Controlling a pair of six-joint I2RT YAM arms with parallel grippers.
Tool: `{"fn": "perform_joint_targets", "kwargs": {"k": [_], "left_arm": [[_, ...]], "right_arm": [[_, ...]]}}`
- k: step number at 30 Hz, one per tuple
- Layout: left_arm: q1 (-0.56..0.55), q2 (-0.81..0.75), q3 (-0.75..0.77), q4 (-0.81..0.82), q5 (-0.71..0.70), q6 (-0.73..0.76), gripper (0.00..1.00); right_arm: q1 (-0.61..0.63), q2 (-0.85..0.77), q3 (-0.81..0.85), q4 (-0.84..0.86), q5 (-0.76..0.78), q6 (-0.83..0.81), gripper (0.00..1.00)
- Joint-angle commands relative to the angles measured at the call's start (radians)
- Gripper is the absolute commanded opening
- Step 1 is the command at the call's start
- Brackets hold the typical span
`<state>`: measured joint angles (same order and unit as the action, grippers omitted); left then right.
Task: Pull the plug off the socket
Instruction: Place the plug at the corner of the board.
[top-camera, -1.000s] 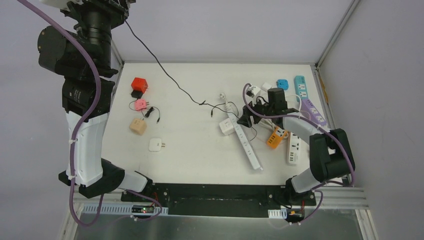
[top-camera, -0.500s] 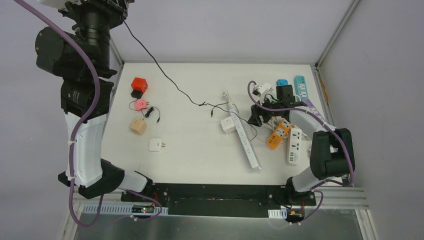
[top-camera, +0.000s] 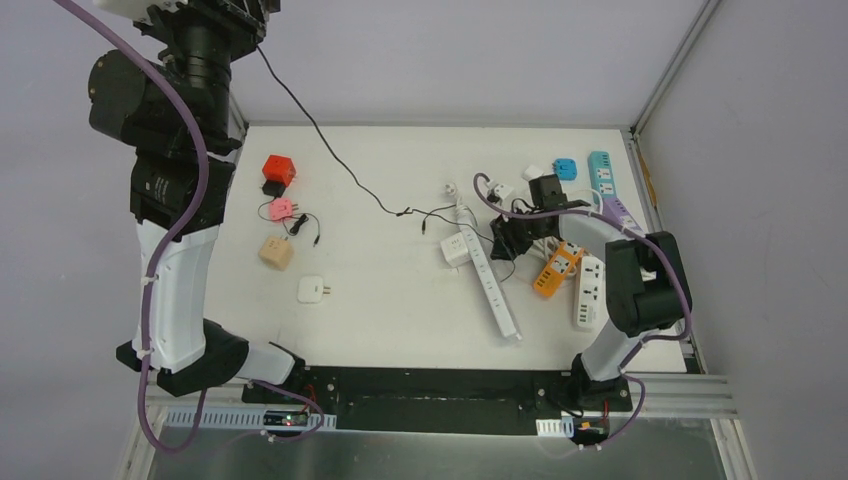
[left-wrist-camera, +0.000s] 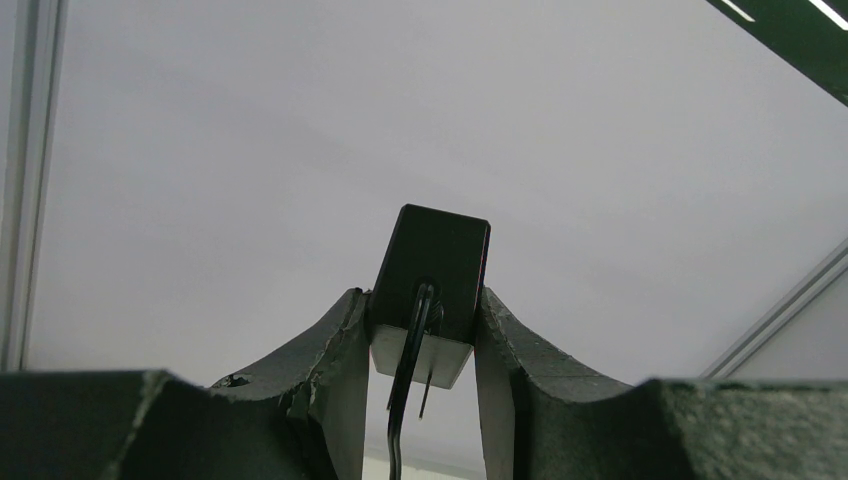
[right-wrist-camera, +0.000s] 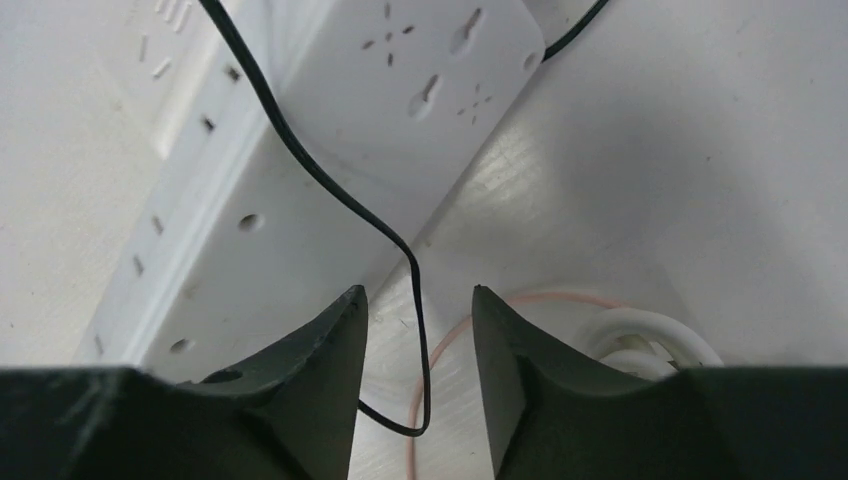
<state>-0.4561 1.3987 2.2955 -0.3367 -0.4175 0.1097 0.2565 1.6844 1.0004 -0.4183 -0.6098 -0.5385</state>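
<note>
White table with grey walls all around. High up at 11 o'clock, the left gripper pinches the black plug, well off the table. Its black cord hangs down to the table. The white power strip lies at 4 o'clock from the table's middle. The right gripper sits low beside it, fingers a little apart, with a black wire running between them.

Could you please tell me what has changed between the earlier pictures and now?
The right pincer has backed a little to the right, away from the long white power strip; it is open and grips nothing. The strip shifted slightly. The left pincer stays raised, shut on the black plug. The small adapters on the left did not move.
</note>
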Motion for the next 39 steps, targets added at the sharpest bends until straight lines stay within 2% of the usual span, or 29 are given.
{"fn": "perform_joint_targets", "kwargs": {"k": [1,4,6,10,15,19,23,27,30,35,39], "left_arm": [[0.010,-0.026,-0.032,0.025,0.038,-0.037,0.00],[0.010,-0.052,-0.092,0.026,0.035,-0.065,0.00],[0.010,-0.088,-0.170,0.038,0.035,-0.097,0.00],[0.010,-0.211,-0.432,0.091,0.028,-0.204,0.00],[0.011,-0.388,-0.885,0.194,-0.019,-0.351,0.00],[0.013,-0.458,-1.078,0.217,-0.044,-0.432,0.00],[0.014,-0.491,-1.168,0.219,-0.062,-0.462,0.00],[0.016,-0.502,-1.206,0.207,-0.098,-0.446,0.00],[0.021,-0.506,-1.226,0.200,-0.133,-0.427,0.00],[0.048,-0.487,-1.227,0.170,-0.167,-0.399,0.00],[0.081,-0.478,-1.241,0.151,-0.165,-0.413,0.00]], "right_arm": [[0.007,0.028,0.057,0.003,0.075,0.019,0.38],[0.006,0.022,0.091,-0.025,0.074,0.036,0.10],[-0.002,-0.007,0.111,-0.048,0.072,0.044,0.00],[-0.047,-0.086,0.156,-0.126,0.047,0.029,0.00],[-0.101,-0.225,0.205,-0.212,0.011,-0.015,0.00],[-0.100,-0.310,0.257,-0.247,0.008,-0.035,0.00],[-0.096,-0.296,0.427,-0.336,-0.005,-0.057,0.00],[-0.071,-0.200,0.688,-0.436,-0.022,-0.062,0.00],[-0.007,-0.108,0.857,-0.482,0.007,-0.066,0.00],[0.125,0.081,1.211,-0.501,0.099,0.002,0.00],[0.186,0.228,1.511,-0.430,0.151,0.104,0.00]]}}
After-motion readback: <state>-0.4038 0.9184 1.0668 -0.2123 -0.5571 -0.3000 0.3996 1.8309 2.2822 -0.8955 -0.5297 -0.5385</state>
